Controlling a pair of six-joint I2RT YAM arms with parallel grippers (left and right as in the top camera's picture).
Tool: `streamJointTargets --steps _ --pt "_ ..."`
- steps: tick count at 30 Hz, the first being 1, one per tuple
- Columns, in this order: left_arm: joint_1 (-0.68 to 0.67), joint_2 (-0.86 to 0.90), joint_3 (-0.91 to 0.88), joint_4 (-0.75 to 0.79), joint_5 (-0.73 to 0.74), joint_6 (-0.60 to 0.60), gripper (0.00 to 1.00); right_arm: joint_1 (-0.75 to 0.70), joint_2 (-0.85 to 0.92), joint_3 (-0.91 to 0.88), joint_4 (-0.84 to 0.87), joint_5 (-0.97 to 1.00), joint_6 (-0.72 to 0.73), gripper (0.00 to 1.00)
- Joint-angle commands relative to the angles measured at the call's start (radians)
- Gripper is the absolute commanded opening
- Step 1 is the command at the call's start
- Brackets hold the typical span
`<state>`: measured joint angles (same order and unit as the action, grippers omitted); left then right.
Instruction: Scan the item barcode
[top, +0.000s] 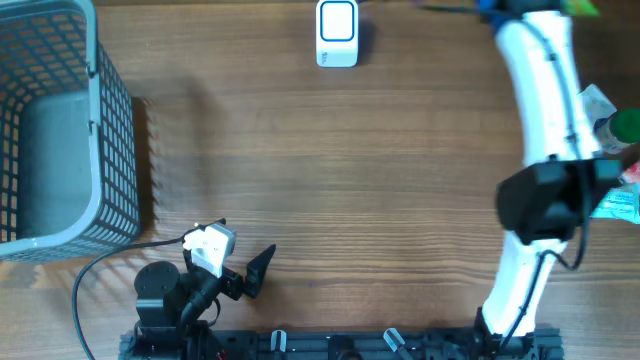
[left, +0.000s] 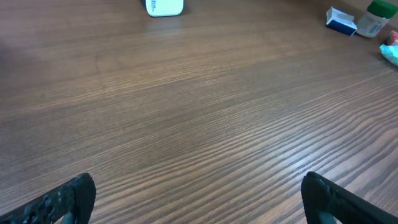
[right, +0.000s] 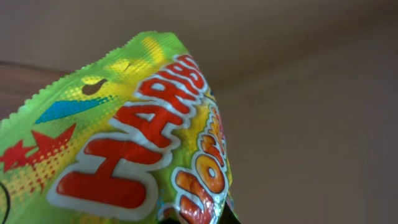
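The right end effector (top: 497, 10) is clamped shut on a Haribo candy bag (right: 130, 143), held raised at the counter's (top: 350, 180) far right, right of the white barcode scanner (top: 337, 32). The left end effector (left: 196, 196) gapes wide, empty.

A wide stretch of desk (top: 350, 170) is lying open to you through the middle, from your left claw (left: 199, 196) to the white scanner (top: 337, 35) at the far edge. The grey basket (top: 60, 130) is walling off the left. Your right arm (top: 545, 100) is stretching along the right, holding a sweets bag (right: 130, 143) aloft; a bottle (left: 375, 17), box (left: 341, 20) and packet (left: 390, 53) are crowding that edge.
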<state>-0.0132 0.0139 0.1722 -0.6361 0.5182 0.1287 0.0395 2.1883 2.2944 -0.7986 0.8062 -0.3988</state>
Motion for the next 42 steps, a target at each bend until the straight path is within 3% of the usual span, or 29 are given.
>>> streamJointTargets --steps 1,6,8,11,15,17,18,19,20,23,27,31,35,42 --pt "-0.004 -0.006 -0.003 0.003 0.001 -0.003 1.00 -0.212 -0.008 -0.047 -0.064 -0.064 0.341 0.05" --pt "-0.004 -0.006 -0.003 0.002 0.001 -0.003 1.00 -0.529 -0.008 -0.050 -0.349 -0.298 0.769 0.04" --pt "-0.004 -0.006 -0.003 0.003 0.001 -0.003 1.00 -0.604 -0.008 -0.073 -0.409 -0.360 0.801 0.05" --pt "-0.004 -0.006 -0.003 0.003 0.001 -0.003 1.00 -0.692 -0.008 -0.166 -0.398 -0.262 0.891 0.04" --pt "-0.004 -0.006 -0.003 0.003 0.001 -0.003 1.00 -0.807 -0.008 -0.388 -0.207 -0.369 0.780 0.05" --pt "-0.003 -0.006 -0.003 0.002 0.001 -0.003 1.00 -0.816 -0.012 -0.382 -0.201 -0.418 0.780 0.05" --pt "-0.004 -0.006 -0.003 0.003 0.001 -0.003 1.00 -0.816 -0.020 -0.359 -0.209 -0.480 0.765 0.37" --pt "-0.004 -0.006 -0.003 0.002 0.001 -0.003 1.00 -0.814 -0.031 -0.332 -0.217 -0.568 0.734 0.84" --pt "-0.004 -0.006 -0.003 0.002 0.001 -0.003 1.00 -0.809 -0.067 -0.295 -0.236 -0.673 0.718 1.00" --pt "-0.004 -0.006 -0.003 0.003 0.001 -0.003 1.00 -0.769 -0.238 -0.284 -0.240 -0.848 0.717 1.00" --pt "-0.004 -0.006 -0.003 0.003 0.001 -0.003 1.00 -0.596 -0.597 -0.284 -0.282 -1.130 0.683 1.00" --pt "-0.004 -0.006 -0.003 0.002 0.001 -0.003 1.00 -0.390 -0.918 -0.284 -0.373 -1.142 0.691 1.00" --pt "-0.004 -0.006 -0.003 0.003 0.001 -0.003 1.00 -0.374 -1.136 -0.284 -0.378 -1.142 0.690 1.00" --pt "-0.004 -0.006 -0.003 0.002 0.001 -0.003 1.00 -0.369 -1.324 -0.327 -0.419 -1.091 0.678 1.00"
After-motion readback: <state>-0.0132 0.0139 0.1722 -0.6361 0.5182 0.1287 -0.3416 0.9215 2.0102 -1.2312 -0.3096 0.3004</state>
